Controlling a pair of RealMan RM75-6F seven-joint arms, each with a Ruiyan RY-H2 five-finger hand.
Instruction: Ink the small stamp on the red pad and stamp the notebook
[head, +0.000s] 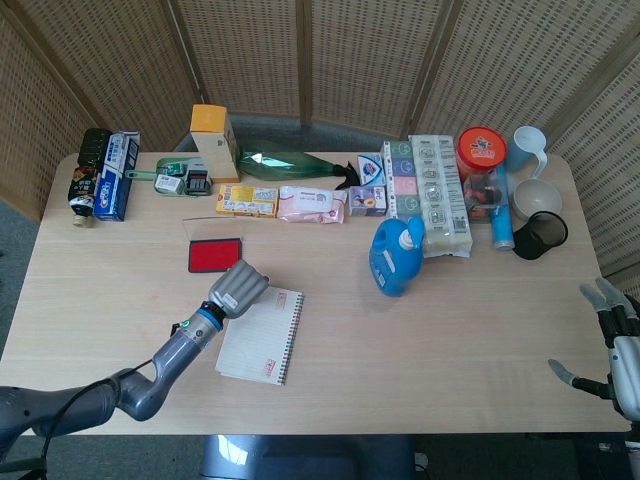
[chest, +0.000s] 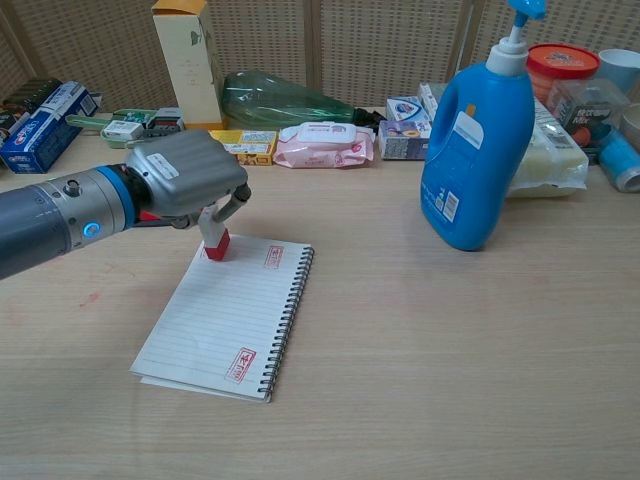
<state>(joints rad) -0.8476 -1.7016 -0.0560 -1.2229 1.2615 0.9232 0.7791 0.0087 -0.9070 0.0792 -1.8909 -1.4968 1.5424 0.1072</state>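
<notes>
Matt wood table (chest: 450, 350), lined paper notebook (chest: 225, 320)

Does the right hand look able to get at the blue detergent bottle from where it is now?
Probably yes. The right hand sits open at the table's near right edge, and bare wooden tabletop lies between it and the blue detergent bottle. Whether the arm stretches that far is uncertain.

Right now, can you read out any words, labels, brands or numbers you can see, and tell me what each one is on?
None can be read.
Red stamp marks on the white spiral notebook: blurred.
White label on the big blue detergent bottle: print too small.
Blue carton at the far left: lettering blurred.
Pink wipes pack and yellow flat box: print too small.
Red round lid: design unreadable.
</notes>
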